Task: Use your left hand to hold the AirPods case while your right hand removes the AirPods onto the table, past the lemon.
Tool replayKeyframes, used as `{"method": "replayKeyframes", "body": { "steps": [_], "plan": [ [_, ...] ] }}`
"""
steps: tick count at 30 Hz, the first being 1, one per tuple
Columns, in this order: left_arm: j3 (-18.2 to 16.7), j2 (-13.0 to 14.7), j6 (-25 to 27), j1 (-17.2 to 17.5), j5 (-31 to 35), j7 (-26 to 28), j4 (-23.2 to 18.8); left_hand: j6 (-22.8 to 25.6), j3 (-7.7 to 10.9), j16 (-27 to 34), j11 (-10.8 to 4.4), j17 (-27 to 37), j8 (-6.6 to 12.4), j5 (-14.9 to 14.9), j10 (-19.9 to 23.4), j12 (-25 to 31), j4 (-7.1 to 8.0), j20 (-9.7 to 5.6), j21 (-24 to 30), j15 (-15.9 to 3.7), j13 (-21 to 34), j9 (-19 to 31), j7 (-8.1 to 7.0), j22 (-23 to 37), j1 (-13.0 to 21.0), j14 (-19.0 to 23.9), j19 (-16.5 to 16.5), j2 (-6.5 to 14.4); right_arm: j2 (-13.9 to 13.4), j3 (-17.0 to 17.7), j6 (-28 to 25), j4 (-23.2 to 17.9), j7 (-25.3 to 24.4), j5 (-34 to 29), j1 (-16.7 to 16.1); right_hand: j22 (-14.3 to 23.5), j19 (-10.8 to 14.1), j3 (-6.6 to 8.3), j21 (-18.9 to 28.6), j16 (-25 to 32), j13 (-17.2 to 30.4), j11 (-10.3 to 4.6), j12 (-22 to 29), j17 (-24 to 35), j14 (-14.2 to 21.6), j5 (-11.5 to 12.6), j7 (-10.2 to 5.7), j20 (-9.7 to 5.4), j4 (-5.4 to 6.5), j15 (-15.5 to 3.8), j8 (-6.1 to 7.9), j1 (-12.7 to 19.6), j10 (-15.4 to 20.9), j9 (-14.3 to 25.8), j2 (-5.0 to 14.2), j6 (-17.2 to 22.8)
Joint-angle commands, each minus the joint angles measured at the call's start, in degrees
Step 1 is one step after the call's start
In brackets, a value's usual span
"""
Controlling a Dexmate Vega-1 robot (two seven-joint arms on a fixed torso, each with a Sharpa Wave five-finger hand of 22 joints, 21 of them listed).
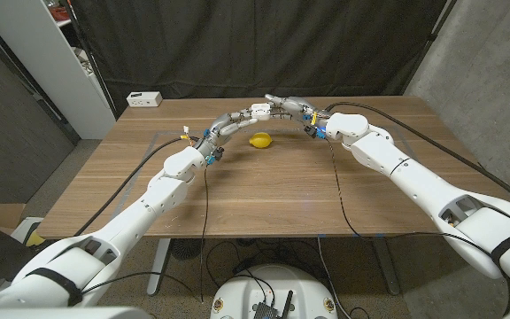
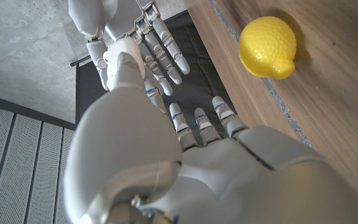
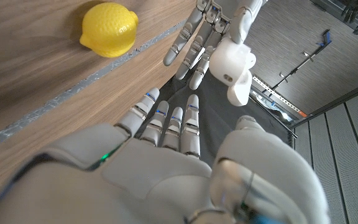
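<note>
A yellow lemon (image 1: 259,140) (image 2: 269,46) (image 3: 109,28) lies on the wooden table (image 1: 264,199), on its far half. Just beyond it my two hands meet fingertip to fingertip above the table's far part. In the left wrist view my left hand (image 1: 251,113) (image 2: 201,124) has its fingers stretched out and apart, with nothing between them; my right hand (image 1: 283,105) (image 2: 151,43) faces it the same way. The right wrist view shows my right hand (image 3: 169,121) and my left hand (image 3: 213,43), both holding nothing. I see no AirPods case in these frames.
A small white box (image 1: 144,99) sits at the table's far left corner. Thin tape lines (image 1: 162,140) mark a rectangle on the tabletop. Cables hang along both arms. A black curtain (image 1: 264,44) closes off the space behind the table.
</note>
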Motion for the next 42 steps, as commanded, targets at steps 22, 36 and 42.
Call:
{"method": "replayKeyframes", "body": {
  "steps": [22,36,42],
  "plan": [
    [-0.10,-0.74,-0.54,-1.18,-0.16,-0.45,1.99,2.70,3.42,-0.11,0.25,0.13,0.76,0.22,0.08,-0.20,1.63,0.16,0.22,-2.20,0.04,7.11,-2.09,0.01,-0.36,-0.05,0.09,0.63,-4.43,4.01,8.94,-9.94,-14.27,-8.85,-7.53,0.04,-1.47,4.38,0.18,-1.33,-3.05,-2.44,3.42,-7.45,-2.20,2.60,-15.22,1.25,-15.08,2.00,5.82,16.45,-1.91,2.07,-3.71,3.32],
    [0.13,-1.19,-0.55,-2.27,-0.19,-1.39,3.43,2.71,3.71,-0.13,0.23,0.10,0.69,0.21,0.20,-0.18,1.33,0.15,0.22,-2.14,0.05,7.12,-2.07,0.00,-0.59,-0.05,0.09,0.61,-5.13,3.90,9.16,-11.93,-17.76,-13.88,-9.21,0.00,-0.60,5.59,0.23,-0.82,-2.86,-4.56,4.61,-8.26,-0.12,3.31,-15.25,0.15,-15.76,-1.99,7.23,20.72,0.92,2.52,-4.43,8.63],
    [0.19,-1.48,-0.95,-2.84,-0.22,-2.00,4.35,2.74,3.88,-0.14,0.21,0.11,0.66,0.20,0.03,-0.26,1.21,0.19,0.21,-2.12,0.05,7.12,-2.11,0.00,-0.71,-0.11,0.07,0.68,-5.39,3.23,8.31,-12.74,-20.10,-17.86,-9.56,-0.02,-0.11,5.77,0.28,-0.42,-2.78,-5.24,5.26,-8.37,0.98,3.49,-15.20,-0.15,-15.48,-3.08,8.14,21.52,2.51,2.57,-4.42,11.91]
  ]
}}
